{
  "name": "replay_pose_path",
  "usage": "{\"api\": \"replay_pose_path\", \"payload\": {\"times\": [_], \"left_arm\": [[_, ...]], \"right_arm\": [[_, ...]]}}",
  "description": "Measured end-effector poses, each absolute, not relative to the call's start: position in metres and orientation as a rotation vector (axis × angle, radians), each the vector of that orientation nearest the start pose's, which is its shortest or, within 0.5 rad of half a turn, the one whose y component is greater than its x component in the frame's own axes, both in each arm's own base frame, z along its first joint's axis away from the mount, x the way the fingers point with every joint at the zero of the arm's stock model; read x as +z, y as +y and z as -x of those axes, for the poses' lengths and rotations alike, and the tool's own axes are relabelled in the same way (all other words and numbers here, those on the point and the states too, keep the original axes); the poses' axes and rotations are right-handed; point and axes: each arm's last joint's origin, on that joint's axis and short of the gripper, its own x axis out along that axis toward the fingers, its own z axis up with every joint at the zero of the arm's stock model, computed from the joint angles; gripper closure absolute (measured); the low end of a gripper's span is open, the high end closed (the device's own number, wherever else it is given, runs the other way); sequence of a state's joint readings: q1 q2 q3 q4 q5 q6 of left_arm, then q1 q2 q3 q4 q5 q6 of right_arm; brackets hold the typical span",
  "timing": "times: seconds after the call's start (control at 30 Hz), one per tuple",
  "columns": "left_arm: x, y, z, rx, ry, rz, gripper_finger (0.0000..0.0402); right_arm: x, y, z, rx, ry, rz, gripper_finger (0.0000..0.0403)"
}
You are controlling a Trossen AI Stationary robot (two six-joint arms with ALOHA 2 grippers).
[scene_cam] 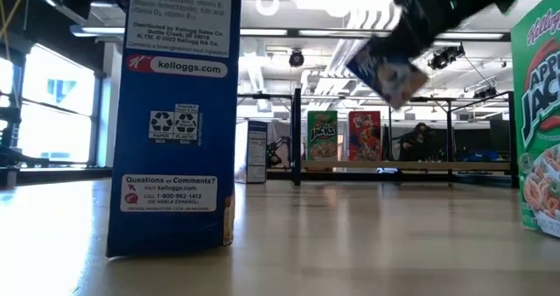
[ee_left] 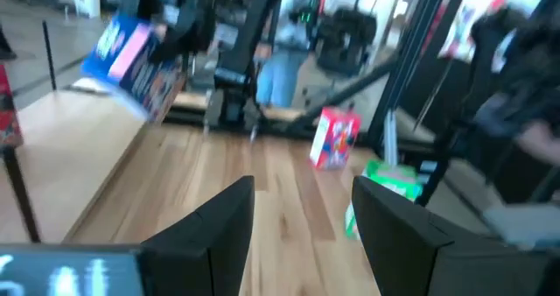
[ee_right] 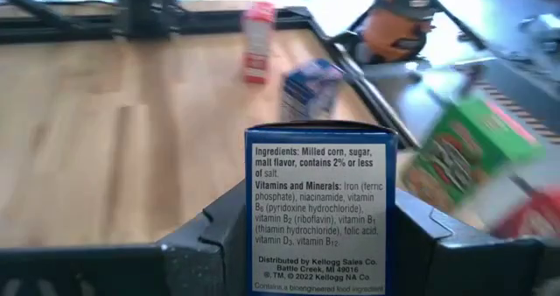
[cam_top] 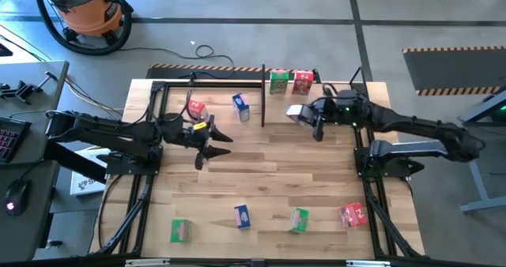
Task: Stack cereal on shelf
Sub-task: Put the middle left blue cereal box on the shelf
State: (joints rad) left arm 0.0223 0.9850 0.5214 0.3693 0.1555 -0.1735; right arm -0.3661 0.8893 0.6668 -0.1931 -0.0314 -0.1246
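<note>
Your right claw (cam_top: 304, 117) pinches a blue cereal box (ee_right: 319, 208) in the air just beside the shelf (cam_top: 263, 93), where a green box (cam_top: 278, 81) and a red box (cam_top: 302, 81) already stand. Your left claw (cam_top: 212, 144) hangs spread and empty. Six boxes wait on the surface (cam_top: 269, 180).

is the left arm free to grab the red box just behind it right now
Probably yes: the left gripper is open and empty, the red box stands on bare table close behind it, and the right gripper is busy holding a blue box farther off.
</note>
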Motion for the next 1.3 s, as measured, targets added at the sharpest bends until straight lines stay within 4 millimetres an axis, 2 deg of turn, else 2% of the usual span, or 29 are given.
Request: {"api": "replay_pose_path", "payload": {"times": [0.07, 0.23, 0.47, 0.73, 1.03, 1.3], "left_arm": [[0.255, 0.0, -0.213, -0.128, 0.064, 0.19, 0.0218], [0.245, 0.001, -0.21, -0.118, 0.029, 0.208, 0.0218], [0.237, 0.002, -0.208, -0.071, 0.035, 0.219, 0.0218], [0.235, 0.002, -0.209, -0.054, 0.04, 0.218, 0.0218], [0.235, 0.003, -0.209, -0.038, 0.038, 0.217, 0.0218], [0.235, 0.003, -0.209, -0.037, 0.039, 0.226, 0.0218]], "right_arm": [[0.252, -0.075, -0.17, -0.363, 0.407, 0.043, 0.0238], [0.217, -0.09, -0.149, -0.525, 0.279, 0.069, 0.0238], [0.189, -0.104, -0.13, -0.657, 0.228, 0.071, 0.0238], [0.171, -0.11, -0.113, -0.745, 0.17, 0.1, 0.0238], [0.165, -0.115, -0.106, -0.791, 0.173, -0.019, 0.0234], [0.166, -0.118, -0.106, -0.841, 0.27, -0.062, 0.0174]]}}
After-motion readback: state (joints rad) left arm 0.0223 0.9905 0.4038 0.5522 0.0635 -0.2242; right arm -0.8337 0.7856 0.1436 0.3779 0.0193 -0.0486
